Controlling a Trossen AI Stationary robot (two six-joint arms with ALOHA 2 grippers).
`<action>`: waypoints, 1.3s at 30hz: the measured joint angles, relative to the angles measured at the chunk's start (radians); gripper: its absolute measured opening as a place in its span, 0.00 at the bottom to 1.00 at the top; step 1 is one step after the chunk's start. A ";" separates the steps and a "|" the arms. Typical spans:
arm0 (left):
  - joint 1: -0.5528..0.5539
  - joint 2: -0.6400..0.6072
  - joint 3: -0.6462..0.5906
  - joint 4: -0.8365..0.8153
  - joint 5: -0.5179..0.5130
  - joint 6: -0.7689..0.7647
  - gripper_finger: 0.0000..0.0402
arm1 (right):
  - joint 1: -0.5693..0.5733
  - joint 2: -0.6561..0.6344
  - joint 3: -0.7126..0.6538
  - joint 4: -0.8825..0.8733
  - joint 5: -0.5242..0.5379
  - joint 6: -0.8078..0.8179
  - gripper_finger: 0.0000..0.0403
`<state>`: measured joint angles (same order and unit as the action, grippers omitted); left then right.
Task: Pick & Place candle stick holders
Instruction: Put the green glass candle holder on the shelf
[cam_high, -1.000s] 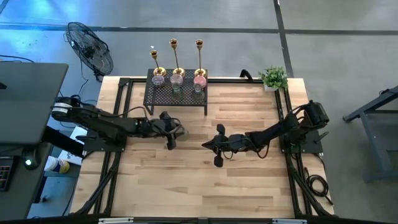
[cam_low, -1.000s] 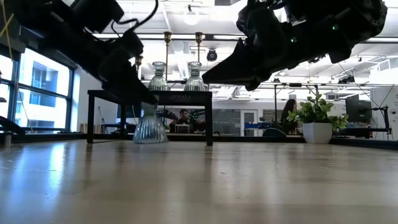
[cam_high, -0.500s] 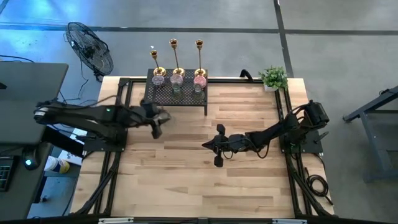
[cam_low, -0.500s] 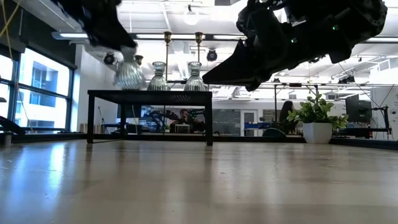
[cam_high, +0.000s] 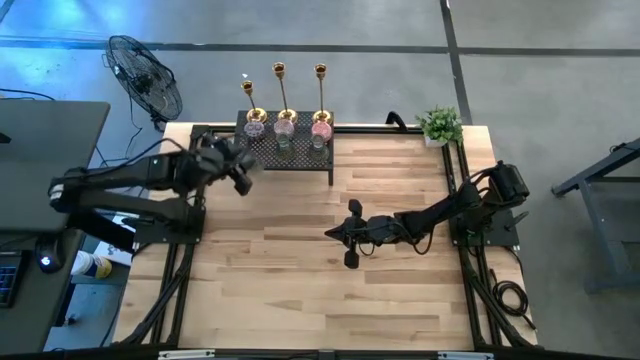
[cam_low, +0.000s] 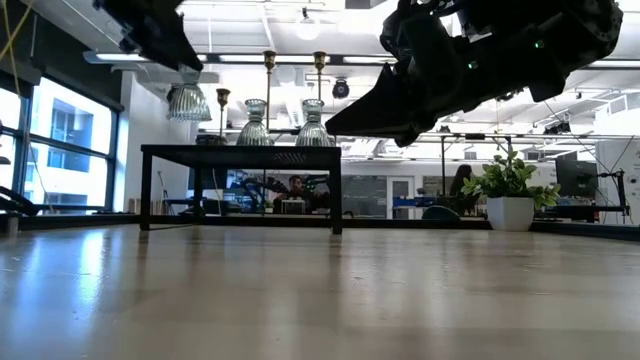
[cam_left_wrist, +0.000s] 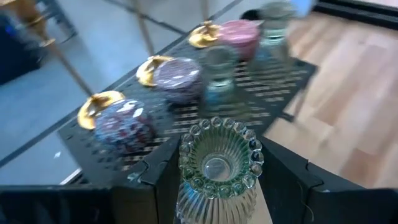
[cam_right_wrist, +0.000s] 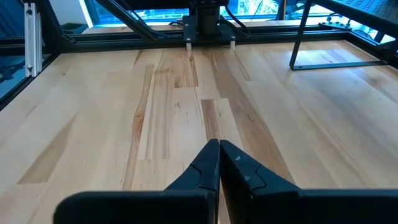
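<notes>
On the rack (cam_high: 285, 152): three gold candlesticks (cam_high: 284, 98), five squat holders (cam_left_wrist: 177, 78); left pincer (cam_left_wrist: 217, 186) grips a sixth (cam_left_wrist: 217, 165).

left claw (cam_high: 238, 166) raised, gripping; right claw (cam_high: 349, 247) closed, low mid-table.

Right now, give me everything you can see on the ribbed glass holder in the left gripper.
The pale green holder is small, ribbed clear glass with a scalloped beaded rim and an empty round cup. It sits upright, clamped between the left gripper's dark fingers, lifted clear of the table. The low view shows it hanging above the left end of the black mesh rack, touching nothing but the fingers. The other holders on the rack stand apart from it.
</notes>
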<state>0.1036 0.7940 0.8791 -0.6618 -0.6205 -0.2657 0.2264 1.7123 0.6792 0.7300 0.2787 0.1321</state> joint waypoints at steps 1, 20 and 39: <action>0.039 0.000 0.000 0.003 0.022 0.011 0.43 | 0.000 0.000 0.000 0.000 0.000 0.000 0.01; 0.448 0.123 0.001 0.086 0.366 0.131 0.43 | 0.000 0.000 0.000 -0.001 -0.001 -0.001 0.00; 0.446 0.138 0.001 0.099 0.328 0.139 0.57 | 0.000 0.000 0.000 -0.001 -0.002 -0.002 0.01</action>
<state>0.5499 0.9321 0.8799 -0.5630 -0.2926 -0.1264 0.2264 1.7119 0.6794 0.7292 0.2771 0.1303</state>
